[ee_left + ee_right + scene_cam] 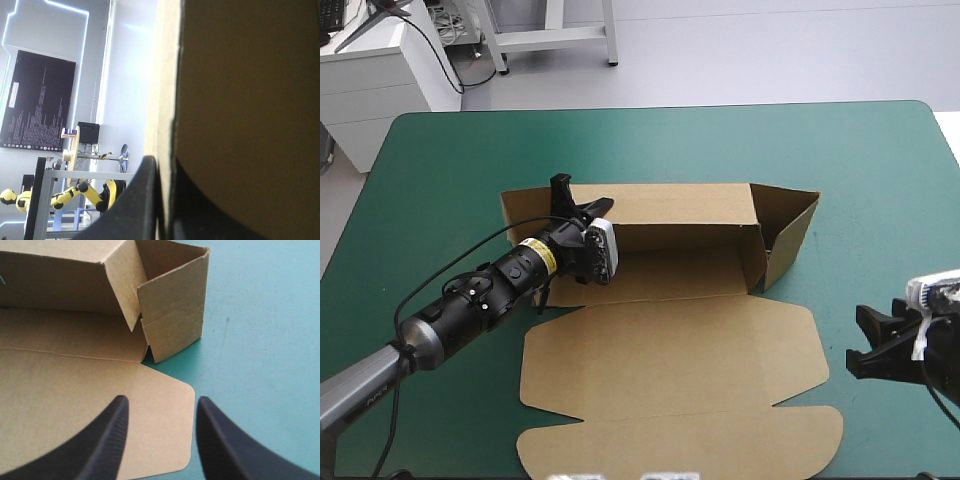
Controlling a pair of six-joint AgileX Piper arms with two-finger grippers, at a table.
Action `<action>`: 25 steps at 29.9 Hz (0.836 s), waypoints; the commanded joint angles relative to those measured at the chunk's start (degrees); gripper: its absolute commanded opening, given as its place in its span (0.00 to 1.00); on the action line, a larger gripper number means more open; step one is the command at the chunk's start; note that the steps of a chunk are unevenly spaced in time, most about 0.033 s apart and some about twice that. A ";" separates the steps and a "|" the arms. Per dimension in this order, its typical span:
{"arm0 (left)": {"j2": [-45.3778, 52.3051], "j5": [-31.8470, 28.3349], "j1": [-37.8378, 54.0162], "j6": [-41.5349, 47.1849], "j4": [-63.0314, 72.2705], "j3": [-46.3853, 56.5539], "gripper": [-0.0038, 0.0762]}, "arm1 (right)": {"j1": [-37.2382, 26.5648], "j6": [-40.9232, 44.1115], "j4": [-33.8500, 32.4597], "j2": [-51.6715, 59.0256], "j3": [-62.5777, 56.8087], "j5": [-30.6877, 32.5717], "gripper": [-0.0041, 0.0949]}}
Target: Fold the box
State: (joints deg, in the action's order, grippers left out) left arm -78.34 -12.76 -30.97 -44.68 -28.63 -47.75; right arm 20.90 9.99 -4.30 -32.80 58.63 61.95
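Left gripper (580,198) clamps the raised far wall of the brown box (670,350), lid flat; right gripper (862,340) gapes.

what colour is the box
Plain brown board; the box shows best in the high view.

I read the box (670,350) as plain brown board, matt and faintly fibrous, with pressed score lines and a paler raw cut edge. The tabletop (880,160) wears a smooth teal-green cover with a dull, even finish. The right pincer (161,401) has black fingers (107,440), matt like plastic or rubber and finely ribbed.
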 commanded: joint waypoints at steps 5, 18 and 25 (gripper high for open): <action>1.09 -1.62 -0.36 0.62 0.97 -0.33 0.04 | -0.18 0.79 -6.77 -10.89 13.51 -5.03 0.81; 1.09 -2.28 -0.36 0.99 4.03 -0.33 0.04 | -0.56 1.69 -11.87 -34.61 37.66 -3.59 0.81; 1.09 -2.28 -0.36 0.99 4.41 -0.33 0.04 | -7.82 -5.21 0.69 -46.73 45.08 -1.69 0.81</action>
State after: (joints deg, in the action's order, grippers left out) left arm -78.34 -13.79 -30.97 -44.75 -25.45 -47.39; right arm 16.79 8.77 -9.62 -76.56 99.83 63.01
